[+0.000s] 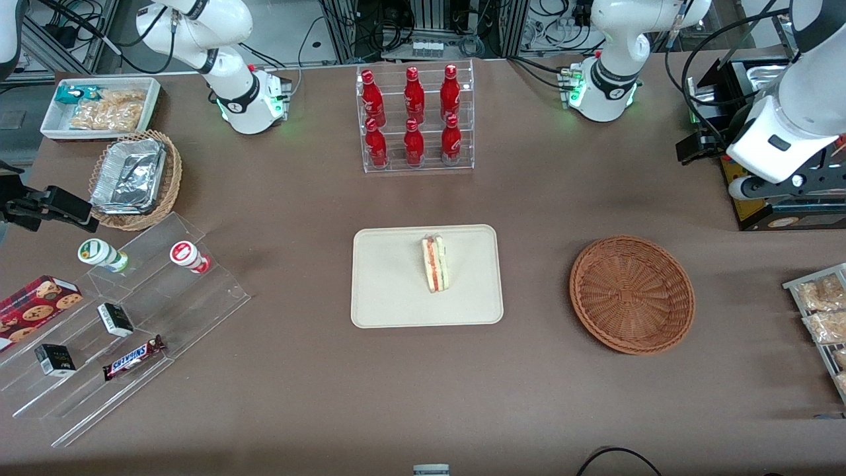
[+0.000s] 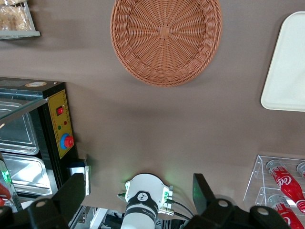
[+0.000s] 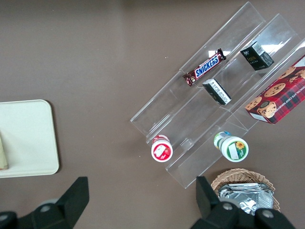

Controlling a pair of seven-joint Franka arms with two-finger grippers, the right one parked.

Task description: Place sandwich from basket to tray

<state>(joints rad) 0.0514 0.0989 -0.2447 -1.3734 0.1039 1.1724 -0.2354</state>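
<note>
Gripper [image 2: 136, 207]: left arm's, raised high near the working arm's end of the table, above bare tabletop; fingers [image 2: 71, 193] spread wide, nothing between them.
Basket [image 1: 632, 294]: reddish-brown wicker, empty, on the table between the gripper's end and the tray, well apart from both.
Tray [image 1: 390, 291]: cream, rectangular, mid-table, nearer the front camera than the bottle rack [image 1: 416, 119].
Sandwich [image 1: 435, 263]: on the tray, standing on a bread edge with the red and green filling facing up; sits near the middle of the tray, clear of the rim.
Task status: judged complete; sandwich out of basket, resting inside tray.
Risk 1: sandwich balanced on a narrow edge; a table bump or arm sweep could tip it flat or spill layers.
Risk 2: any low pass of the arm back across the table could clip the basket rim and drag it.
Risk 3: a needless re-grasp would squash soft bread.
</note>
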